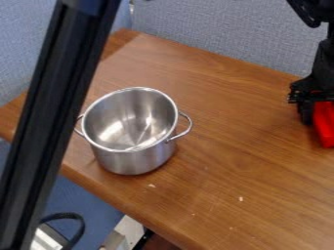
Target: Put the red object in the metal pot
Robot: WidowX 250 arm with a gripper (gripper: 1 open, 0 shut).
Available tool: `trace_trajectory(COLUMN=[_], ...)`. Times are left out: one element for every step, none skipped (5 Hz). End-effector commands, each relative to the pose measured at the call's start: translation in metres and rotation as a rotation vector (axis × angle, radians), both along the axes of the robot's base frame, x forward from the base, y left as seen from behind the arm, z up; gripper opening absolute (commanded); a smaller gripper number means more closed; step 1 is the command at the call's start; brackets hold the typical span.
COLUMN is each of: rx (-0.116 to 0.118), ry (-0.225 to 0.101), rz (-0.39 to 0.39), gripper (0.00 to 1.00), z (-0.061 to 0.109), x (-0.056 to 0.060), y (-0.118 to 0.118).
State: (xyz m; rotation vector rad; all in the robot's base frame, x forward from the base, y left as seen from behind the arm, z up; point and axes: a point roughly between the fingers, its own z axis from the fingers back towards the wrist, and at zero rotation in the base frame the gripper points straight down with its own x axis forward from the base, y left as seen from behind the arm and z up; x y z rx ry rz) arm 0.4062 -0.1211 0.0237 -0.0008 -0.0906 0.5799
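Pointing down, the gripper [311, 96] (partly cropped) is clamped on the red object [325, 125].

Metal pot [132, 161]: shiny stainless steel, round, straight-sided, small loop handle each side at the rim. Standing upright, open top, nothing inside; I can see down to the bare bottom. Sits on the wooden table near its edge. Red object [323, 125]: bright red, only partly visible, at the far right of my view, cut off there and partly covered from above. Well apart from the pot, outside it. Full shape: can't tell from here.
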Motion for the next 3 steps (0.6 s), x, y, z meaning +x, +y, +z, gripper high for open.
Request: trace_trajectory(rx=[0.016, 0.029, 0.04], ry=[0.0, 0.0, 0.004], rz=[0.005, 0.011, 0.028], gripper=[0.0, 0.0, 0.0], z=[0.009, 0.015, 0.016], x=[-0.011, -0.016, -0.021], y=[0.0, 0.004, 0.015])
